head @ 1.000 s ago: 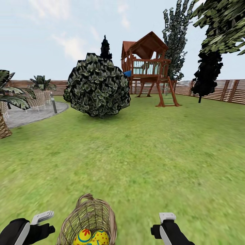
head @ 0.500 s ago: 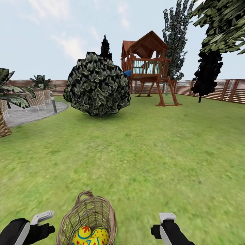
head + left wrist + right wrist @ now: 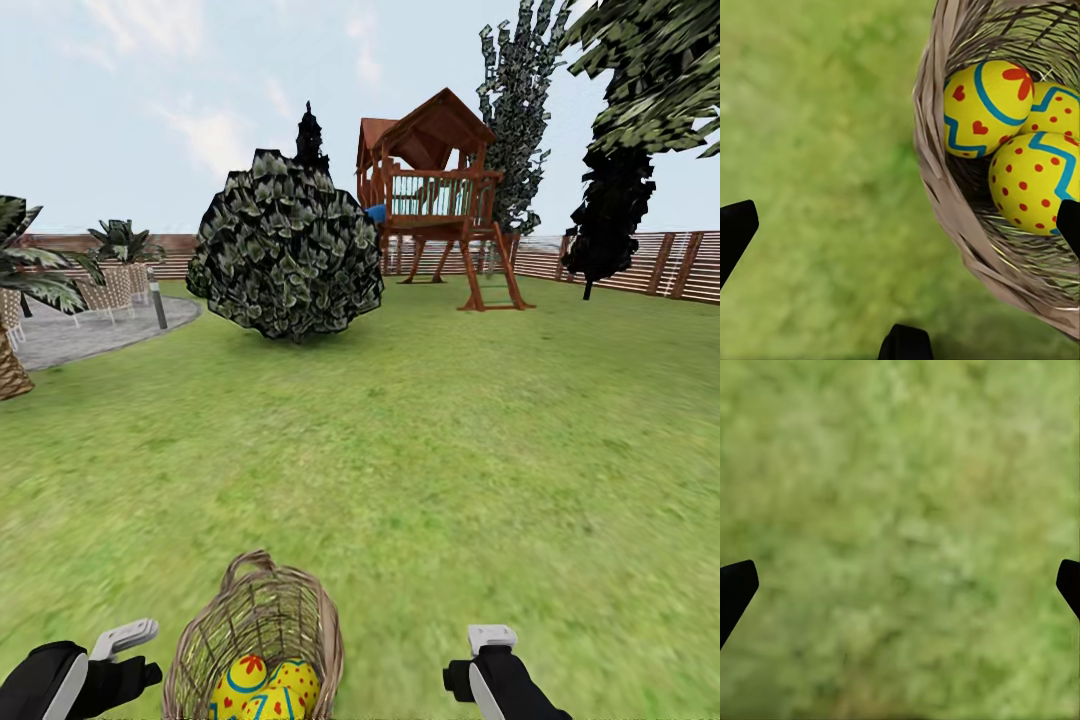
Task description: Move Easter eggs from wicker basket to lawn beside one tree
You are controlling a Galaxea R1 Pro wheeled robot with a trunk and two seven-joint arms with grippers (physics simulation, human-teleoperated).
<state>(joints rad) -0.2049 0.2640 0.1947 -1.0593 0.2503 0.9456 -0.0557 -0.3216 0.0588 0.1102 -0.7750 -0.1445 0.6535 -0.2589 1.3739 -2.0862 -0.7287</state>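
Easter eggs (image 3: 1020,131), three, in wicker basket (image 3: 952,217)

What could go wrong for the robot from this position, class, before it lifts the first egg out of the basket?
1. The three Easter eggs sit packed together deep in the wicker basket, so fingers reaching in may catch the rim or nudge neighbouring eggs.
2. The left gripper hangs open over the lawn beside the basket, not above the eggs, so a straight descent would likely miss.
3. The basket looks light and might tip if pushed.
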